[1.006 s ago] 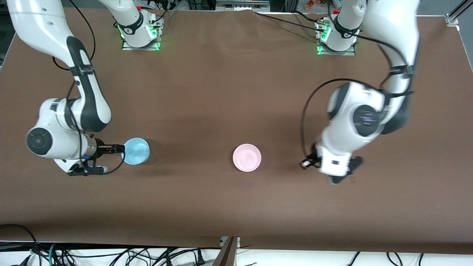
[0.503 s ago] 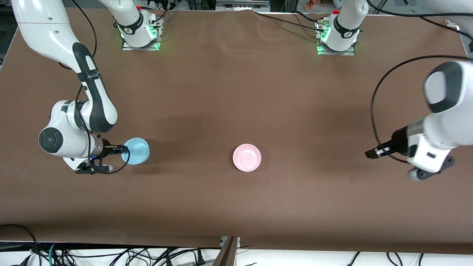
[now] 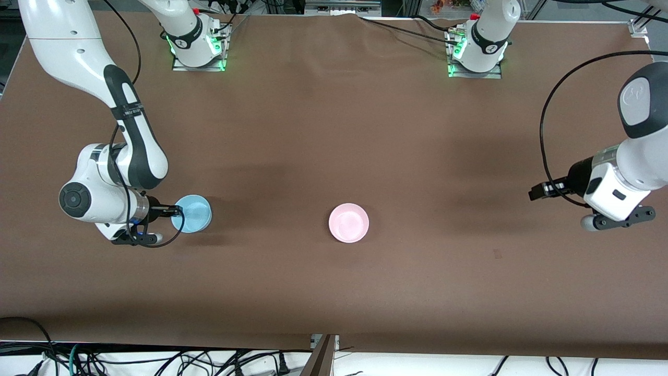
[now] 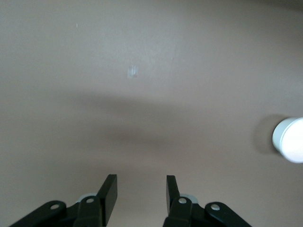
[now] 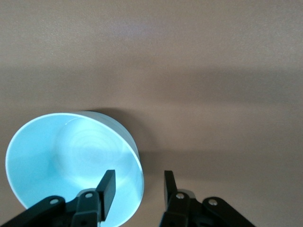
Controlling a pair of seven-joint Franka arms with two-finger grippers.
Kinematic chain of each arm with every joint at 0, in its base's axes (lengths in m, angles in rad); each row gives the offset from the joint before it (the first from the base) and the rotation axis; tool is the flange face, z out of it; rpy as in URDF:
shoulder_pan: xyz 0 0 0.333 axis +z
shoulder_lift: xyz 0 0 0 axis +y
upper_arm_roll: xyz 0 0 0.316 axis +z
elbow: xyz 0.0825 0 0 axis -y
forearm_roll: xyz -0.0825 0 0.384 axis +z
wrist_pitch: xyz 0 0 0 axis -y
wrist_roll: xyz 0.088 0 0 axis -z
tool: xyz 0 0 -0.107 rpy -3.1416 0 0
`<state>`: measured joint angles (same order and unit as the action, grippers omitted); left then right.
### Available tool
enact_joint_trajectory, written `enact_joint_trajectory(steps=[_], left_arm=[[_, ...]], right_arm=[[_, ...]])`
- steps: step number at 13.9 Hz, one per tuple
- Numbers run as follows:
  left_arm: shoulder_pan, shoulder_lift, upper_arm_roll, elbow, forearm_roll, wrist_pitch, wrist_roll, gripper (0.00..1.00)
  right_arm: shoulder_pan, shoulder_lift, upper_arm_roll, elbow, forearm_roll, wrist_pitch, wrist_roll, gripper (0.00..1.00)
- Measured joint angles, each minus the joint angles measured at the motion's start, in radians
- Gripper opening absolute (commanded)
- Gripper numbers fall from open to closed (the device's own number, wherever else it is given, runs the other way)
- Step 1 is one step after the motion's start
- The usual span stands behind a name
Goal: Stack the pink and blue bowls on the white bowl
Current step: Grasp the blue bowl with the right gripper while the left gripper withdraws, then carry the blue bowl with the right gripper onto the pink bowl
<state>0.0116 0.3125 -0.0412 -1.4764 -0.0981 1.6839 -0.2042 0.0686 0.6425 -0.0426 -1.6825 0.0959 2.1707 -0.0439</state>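
My right gripper (image 5: 137, 189) has its two black fingers (image 5: 108, 185) partly spread, straddling the rim of the small round light sky-blue smooth bowl (image 3: 192, 213): one finger sits inside the bowl, the other outside the wall, and a gap shows between the outer finger and the wall, so I am not clamped on it. That blue bowl stands on the brown cloth-covered table (image 3: 334, 130) toward my right arm's end.

My left gripper (image 4: 138, 191) holds nothing; its fingers (image 4: 109, 189) are parted with bare table showing between them, over my left arm's end of the table.

The small round pale pink smooth bowl (image 3: 348, 223) stands upright near the table's middle, well apart from both grippers and the blue bowl.

A small round white thing (image 4: 289, 140) shows at the edge of the left wrist view; whether it is a bowl I cannot tell.
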Motion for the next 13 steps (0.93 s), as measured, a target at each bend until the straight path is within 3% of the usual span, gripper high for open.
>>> enact_joint_trajectory(steps=[2,3,8,13], left_arm=[[0.0,-0.056,-0.001,-0.074,0.028,0.01,0.019,0.54],[0.0,-0.087,-0.002,-0.117,0.04,0.031,0.022,0.54],[0.0,-0.243,-0.003,-0.328,0.057,0.138,0.056,0.58],[0.0,-0.303,-0.016,-0.359,0.128,0.143,0.075,0.73]], right_arm=[[0.0,0.003,0.0,0.0,0.0,0.003,0.0,0.04],[0.0,0.003,0.0,0.0,0.0,0.003,0.0,0.0],[0.002,-0.008,0.006,0.012,0.017,0.003,0.011,0.0],[0.017,-0.013,0.101,0.11,0.079,-0.054,0.201,0.0]])
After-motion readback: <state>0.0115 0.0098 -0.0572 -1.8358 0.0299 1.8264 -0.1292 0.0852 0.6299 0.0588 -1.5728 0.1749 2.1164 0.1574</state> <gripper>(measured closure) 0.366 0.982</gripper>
